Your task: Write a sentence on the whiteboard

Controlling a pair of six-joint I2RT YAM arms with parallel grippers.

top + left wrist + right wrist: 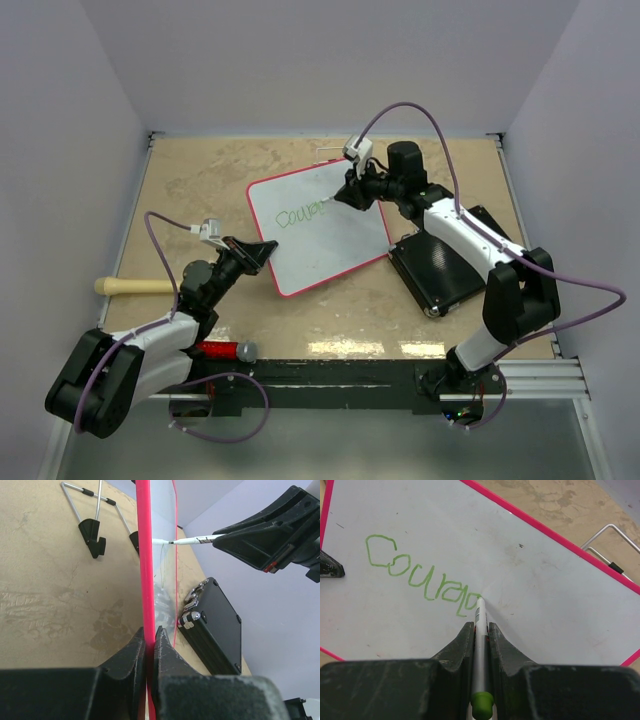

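Two black grippers met on one glossy whiteboard (318,228), a flat white rectangle with a thin red rim and rounded corners, sitting skewed at the middle of the mottled tan table (200,180). The left gripper (149,634) was clenched on the board's near-left edge, its scuffed matte fingers pinching the red rim. The right gripper (480,626) was closed around a slim white marker (479,645) with a green end cap, its tip touching the board at the end of looping green letters (420,575). Just right of the board lay a black case (440,265).

The left wrist view showed the case's silver latches (192,607) and a wire stand (92,525) with black feet beyond the board. Only the right wrist view showed the letters' strokes clearly. Only the overhead view showed a red cylinder (218,349) and a pale wooden handle (130,287) near the left arm.
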